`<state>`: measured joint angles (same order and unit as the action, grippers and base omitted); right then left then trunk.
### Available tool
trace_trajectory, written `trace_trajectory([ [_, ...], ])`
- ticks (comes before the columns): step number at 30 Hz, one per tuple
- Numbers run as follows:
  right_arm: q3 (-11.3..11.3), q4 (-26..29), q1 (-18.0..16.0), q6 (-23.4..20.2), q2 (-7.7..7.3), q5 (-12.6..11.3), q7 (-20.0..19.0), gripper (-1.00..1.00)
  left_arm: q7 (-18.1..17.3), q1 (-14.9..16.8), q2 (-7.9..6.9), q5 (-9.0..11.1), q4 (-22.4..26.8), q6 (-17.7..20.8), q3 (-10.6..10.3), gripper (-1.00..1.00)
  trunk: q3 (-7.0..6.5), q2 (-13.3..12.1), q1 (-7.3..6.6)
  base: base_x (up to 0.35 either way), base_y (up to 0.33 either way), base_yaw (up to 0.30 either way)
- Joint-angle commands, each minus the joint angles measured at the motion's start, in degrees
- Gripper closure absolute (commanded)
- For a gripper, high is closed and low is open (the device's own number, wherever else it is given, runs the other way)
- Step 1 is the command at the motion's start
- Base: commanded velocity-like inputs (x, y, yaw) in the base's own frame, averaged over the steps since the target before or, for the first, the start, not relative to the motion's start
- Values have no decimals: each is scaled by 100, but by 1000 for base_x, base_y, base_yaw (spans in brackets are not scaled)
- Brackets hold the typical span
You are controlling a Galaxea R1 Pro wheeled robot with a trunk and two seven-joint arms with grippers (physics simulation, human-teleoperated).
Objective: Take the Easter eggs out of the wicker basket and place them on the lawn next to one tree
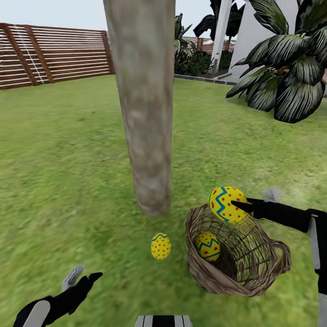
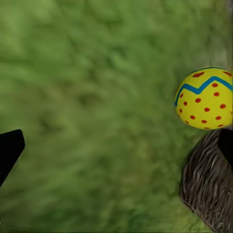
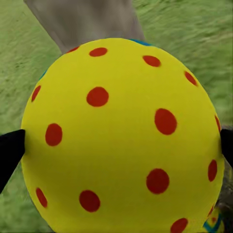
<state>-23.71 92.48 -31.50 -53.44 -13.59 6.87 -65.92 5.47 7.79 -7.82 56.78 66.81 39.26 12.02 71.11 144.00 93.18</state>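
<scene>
Held right in front of the right wrist camera is one yellow egg [image 3: 121, 141] with red dots, and a black fingertip [image 3: 9, 150] is pressed on each side of it. From the head view, this held egg [image 1: 226, 204] is seen in the right gripper [image 1: 240, 206], just above the far rim of the wicker basket [image 1: 236, 272]. A second egg [image 1: 207, 246] is seen lying inside the basket. A third egg [image 1: 161, 245] is seen on the lawn [image 1: 68, 172], just beside the basket and near the foot of the thick grey tree [image 1: 145, 104]. The tree trunk is found close behind the basket and the held egg. The left gripper [image 1: 84, 281] is held low over the grass, spread wide with nothing in it, well apart from the basket. Farther off, a brown slat fence [image 1: 50, 54] and a dark leafy bush [image 1: 286, 77] are seen.
</scene>
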Motion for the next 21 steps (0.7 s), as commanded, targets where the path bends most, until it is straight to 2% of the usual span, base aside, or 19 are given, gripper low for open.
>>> trace_trajectory([
  [1,-6,6,-25,-32,17,50,-63,100,58,3,4,60,-22,-12,3,-100,-18,0,-3,0,0,233],
  [5,9,7,-101,-35,74,28,-65,100,39,10,-3,54,-149,-69,-3,-100,-107,-5,-14,0,0,267],
  [7,20,5,-105,-22,228,31,-62,100,22,11,-12,53,-255,-76,1,-100,-151,-8,-19,0,0,278],
  [9,29,5,-100,-12,280,33,-57,100,18,12,-16,53,-287,-76,2,-100,-195,-10,-24,0,0,280],
  [12,500,0,-85,-14,383,40,-11,100,16,12,-17,52,-385,-76,2,-100,-262,-14,-32,0,0,280],
  [16,1015,-1,-75,-30,442,81,97,100,16,12,-18,53,-435,-76,2,-100,-351,-20,-42,0,0,281],
  [18,1150,-1,-65,-12,603,100,379,100,16,12,-18,57,-438,-77,7,-100,-395,-22,-47,0,0,281],
  [20,1241,-2,-45,20,826,113,790,100,16,12,-22,58,-440,-77,9,-100,-439,-25,-52,0,0,281],
  [21,1427,-2,-34,43,982,121,1083,100,16,12,-24,55,-440,-76,14,-100,-461,-26,-55,0,0,281],
])
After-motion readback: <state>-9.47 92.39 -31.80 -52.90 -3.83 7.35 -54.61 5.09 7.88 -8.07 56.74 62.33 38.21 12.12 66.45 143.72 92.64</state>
